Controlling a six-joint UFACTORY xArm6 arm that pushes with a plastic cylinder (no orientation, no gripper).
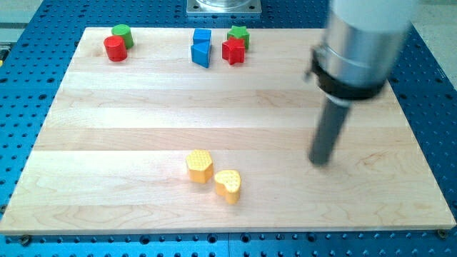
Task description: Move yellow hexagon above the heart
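Observation:
The yellow hexagon (200,165) lies on the wooden board, below the middle. The yellow heart (228,185) sits just to its lower right, touching or nearly touching it. My tip (321,160) sweeps quickly just over the board well to the view's right of both yellow blocks, about level with the hexagon and apart from every block.
A red cylinder (114,48) and a green cylinder (123,33) stand at the top left. Two blue blocks (201,47), a red star (233,51) and a green star (238,34) stand at the top middle. The wooden board (107,143) lies on a blue perforated base.

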